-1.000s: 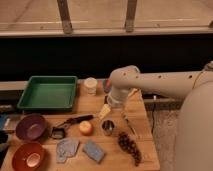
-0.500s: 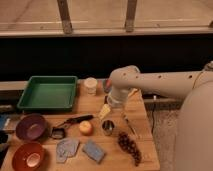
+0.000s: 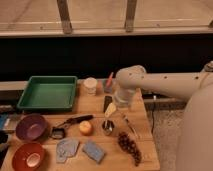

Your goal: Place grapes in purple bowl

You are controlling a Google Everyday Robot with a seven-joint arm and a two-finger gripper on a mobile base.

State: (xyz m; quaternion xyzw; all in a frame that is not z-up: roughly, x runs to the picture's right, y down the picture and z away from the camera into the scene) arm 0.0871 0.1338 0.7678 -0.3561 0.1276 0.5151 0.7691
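The grapes (image 3: 128, 146), a dark red-purple bunch, lie on the wooden table (image 3: 145, 122) near its front right corner. The purple bowl (image 3: 31, 127) sits at the table's left edge, far from the grapes. My gripper (image 3: 110, 111) hangs from the white arm over the table's middle, above and left of the grapes, just over a small metal cup (image 3: 108, 127). It holds nothing that I can see.
A green tray (image 3: 48, 92) stands at the back left. An orange-red bowl (image 3: 28, 156) is at the front left. A round orange fruit (image 3: 86, 128), a black utensil (image 3: 75, 121), two grey-blue sponges (image 3: 94, 150) and a white cup (image 3: 90, 85) also lie on the table.
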